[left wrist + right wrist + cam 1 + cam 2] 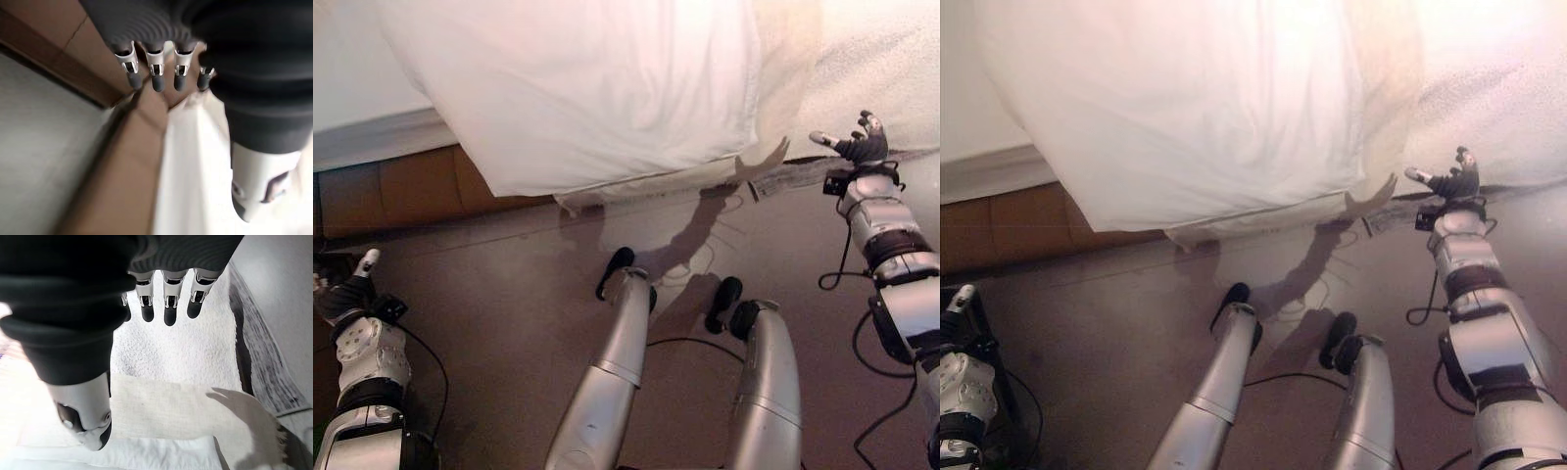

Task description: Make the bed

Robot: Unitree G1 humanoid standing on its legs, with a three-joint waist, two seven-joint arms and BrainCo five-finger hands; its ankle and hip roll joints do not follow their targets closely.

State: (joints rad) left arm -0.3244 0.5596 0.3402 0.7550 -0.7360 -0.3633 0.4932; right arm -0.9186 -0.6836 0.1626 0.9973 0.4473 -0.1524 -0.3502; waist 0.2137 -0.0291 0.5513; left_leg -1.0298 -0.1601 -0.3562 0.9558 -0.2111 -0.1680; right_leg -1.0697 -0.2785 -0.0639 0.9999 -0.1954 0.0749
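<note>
Beside the bed [352,127], our right hand [864,143] hovers with fingers spread wide near the duvet [597,88] hanging over the edge; our left hand [342,294] hangs low, fingers straight, empty.

Duvet [578,88] overhangs bed [362,117] edge; textured blanket [871,69] to its right, floor [509,313] below

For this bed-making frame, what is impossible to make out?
- Top of the white duvet: cut off by the upper edge in both eye views.
- What lies under the duvet's hanging corner: covered by it.
- Left hand: partly cut by the eye view's edge; its wrist view is blurred.
- Right hand: open beside the textured white blanket.
</note>
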